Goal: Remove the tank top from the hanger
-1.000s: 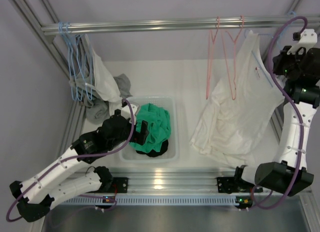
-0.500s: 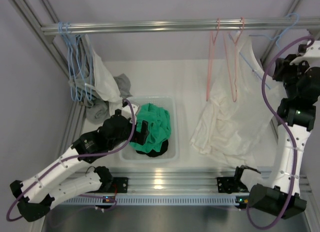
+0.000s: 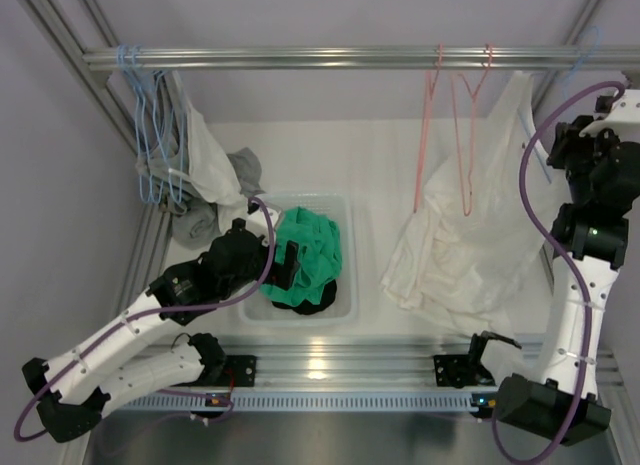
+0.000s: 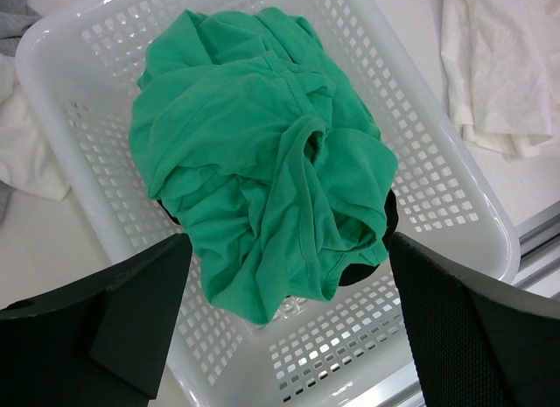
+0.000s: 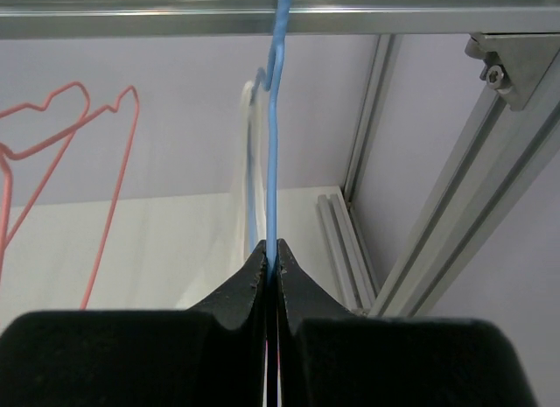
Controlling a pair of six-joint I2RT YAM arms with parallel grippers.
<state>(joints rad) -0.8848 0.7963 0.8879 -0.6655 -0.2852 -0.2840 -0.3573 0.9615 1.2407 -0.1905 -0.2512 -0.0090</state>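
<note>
White tank top (image 3: pixel 470 235) is seen at the far right of the scene, hung off a blue wire hanger (image 5: pixel 272 118) w/ its lower half slumped onto the table (image 3: pixel 350 155). The hanger's hook is looped over the rail (image 3: pixel 300 55). Right gripper (image 5: pixel 270 265) is clamped fully shut on the hanger's near side well below the hook. Only wire is pinched, no fabric afaict. Left gripper (image 4: pixel 289 276) is spread wide w/ nothing held, parked over the white basket (image 4: pixel 455 206) at near centre, where a green garment (image 4: pixel 262 153) is piled.

Handling, imo: prob a thin knit, so very light, totally limp, nothing fragile. No shape will be kept when it's lifted; it'll just get dragged and bunched. The wire looks smooth, so the straps should be slid off easily, but the hanger can be swung or twisted on the rail if it's tugged sideways.

Best grab is prob one shoulder strap, close to where it's draped over the hanger arm, pinched thru both layers if poss. If the hem is pulled instead, the straps could get snagged on the hanger ends. Strap detail can't be made out well in the right wrist view tho. Two pink hangers (image 3: pixel 426 135) are hung just left of it, so tangling is to be watched.
</note>
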